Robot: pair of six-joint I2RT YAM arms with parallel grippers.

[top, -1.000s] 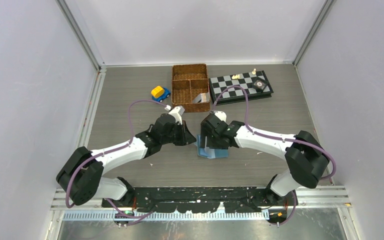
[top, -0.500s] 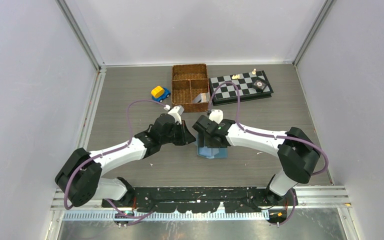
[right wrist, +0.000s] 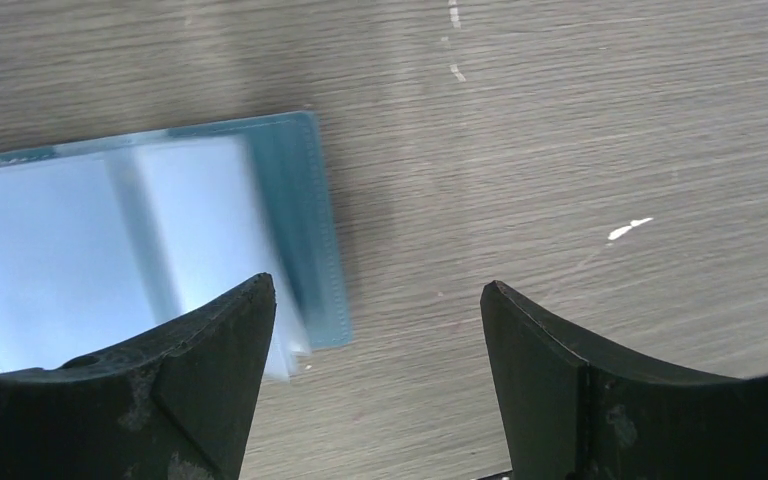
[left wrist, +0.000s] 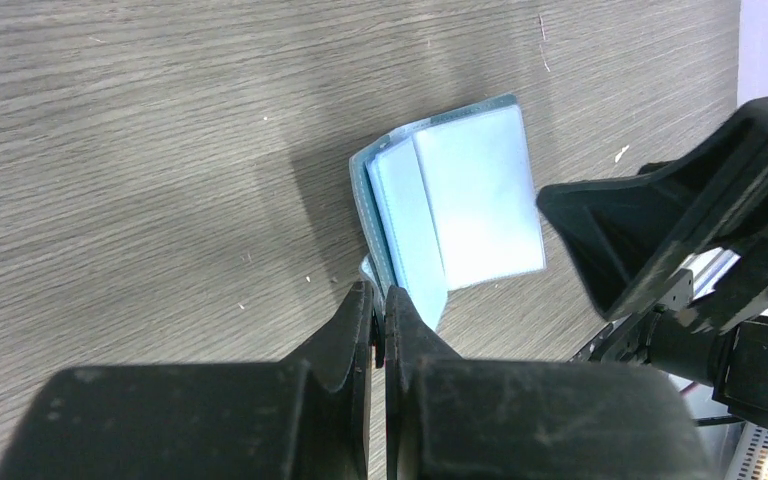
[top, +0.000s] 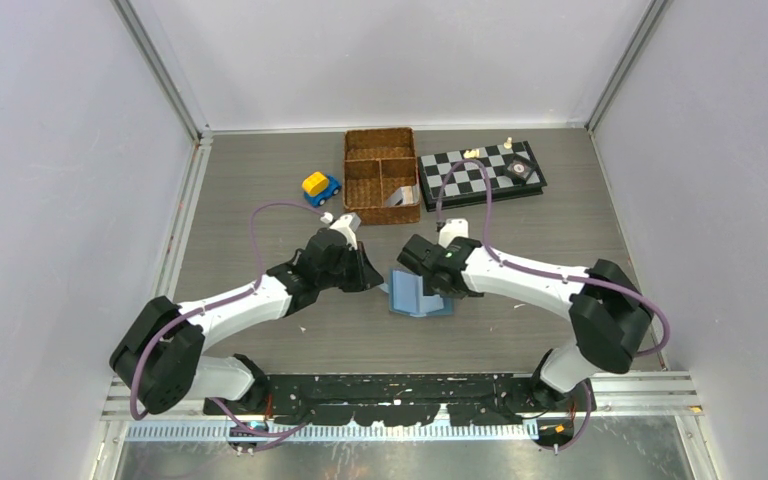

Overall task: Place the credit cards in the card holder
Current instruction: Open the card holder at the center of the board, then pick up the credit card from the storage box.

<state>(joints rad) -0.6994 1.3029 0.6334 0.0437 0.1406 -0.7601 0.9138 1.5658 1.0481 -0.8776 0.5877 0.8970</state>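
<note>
The teal card holder (top: 407, 298) lies open on the table between both arms, its pale blue pockets (left wrist: 480, 195) facing up and its left cover raised. My left gripper (left wrist: 381, 295) is shut, its tips pinching the holder's near edge; in the top view the left gripper (top: 378, 282) sits at the holder's left side. My right gripper (right wrist: 375, 300) is open, with one finger (right wrist: 210, 380) over the holder's (right wrist: 305, 220) corner and bare table between the jaws. Thin grey credit cards (top: 398, 196) lean in a compartment of the wicker basket.
The brown wicker divided basket (top: 380, 138) stands at the back centre. To its left sits a yellow and blue toy car (top: 320, 186). A folding chessboard (top: 480, 175) with a few pieces lies to the right of the basket. Grey walls close in both sides.
My right gripper swung left over the holder, then drew back to the right with its jaws a little wider. The holder shifted slightly left along with my left gripper.
</note>
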